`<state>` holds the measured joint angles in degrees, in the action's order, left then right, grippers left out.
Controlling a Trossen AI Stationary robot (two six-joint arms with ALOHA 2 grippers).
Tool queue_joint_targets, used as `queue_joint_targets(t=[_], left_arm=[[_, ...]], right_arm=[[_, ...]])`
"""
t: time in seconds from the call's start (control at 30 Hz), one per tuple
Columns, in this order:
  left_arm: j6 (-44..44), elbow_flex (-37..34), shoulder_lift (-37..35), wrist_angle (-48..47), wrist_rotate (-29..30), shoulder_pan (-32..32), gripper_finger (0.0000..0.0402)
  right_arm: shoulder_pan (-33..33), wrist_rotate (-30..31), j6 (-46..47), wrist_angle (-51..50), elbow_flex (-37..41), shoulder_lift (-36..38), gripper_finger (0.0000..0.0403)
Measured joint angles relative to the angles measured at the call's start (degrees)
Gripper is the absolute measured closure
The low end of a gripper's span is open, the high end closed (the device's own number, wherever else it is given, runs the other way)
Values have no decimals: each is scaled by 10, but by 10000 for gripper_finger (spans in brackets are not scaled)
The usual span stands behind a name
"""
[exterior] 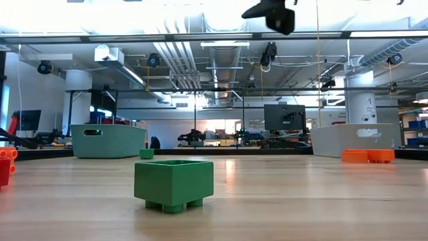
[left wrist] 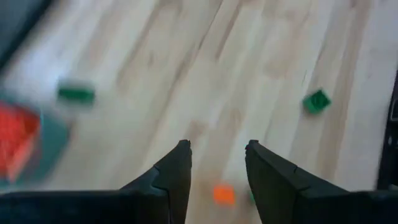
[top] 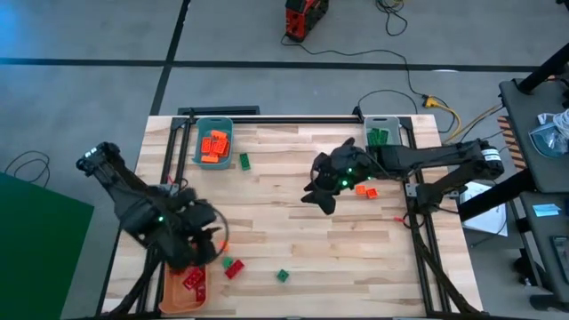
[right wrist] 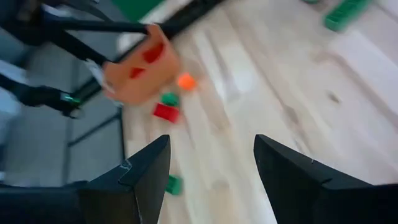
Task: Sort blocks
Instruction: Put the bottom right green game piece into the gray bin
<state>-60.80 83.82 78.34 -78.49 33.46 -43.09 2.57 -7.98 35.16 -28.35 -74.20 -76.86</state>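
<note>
Small studded blocks lie loose on the wooden table: a green one [top: 244, 161] beside the teal bin, orange ones [top: 364, 189] at the right, and a red one [top: 234, 269] and green ones [top: 282, 276] near the front. My left gripper [left wrist: 217, 146] stands open above the table at the near left [top: 213, 238], over a small orange block [left wrist: 222, 194], with nothing between its fingers. My right gripper [right wrist: 211, 140] is open and empty too. It hangs above the table's middle right [top: 318, 197], just left of the orange blocks.
A teal bin [top: 213, 142] with orange blocks stands at the far left. A grey bin [top: 380, 132] with green blocks stands at the far right. An orange bin [top: 187, 286] with red blocks sits at the near left corner, partly under my left arm. Bare wood lies across the middle.
</note>
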Motion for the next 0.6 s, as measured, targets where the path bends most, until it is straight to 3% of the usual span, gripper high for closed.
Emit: queue_joint_targets(t=[0.1, 0.23, 0.43, 0.6], left_arm=[[133, -6, -8, 65, 20, 34, 271], [276, -15, -10, 143, -4, 82, 271], [453, -60, -10, 319, -125, 162, 271], [525, -129, 1, 447, -258, 216, 271]], right_arm=[[20, 42, 4, -77, -35, 0, 181], [45, 86, 17, -156, -84, 0, 181], [76, 137, 52, -199, -134, 8, 181], [102, 175, 74, -205, -147, 25, 181]])
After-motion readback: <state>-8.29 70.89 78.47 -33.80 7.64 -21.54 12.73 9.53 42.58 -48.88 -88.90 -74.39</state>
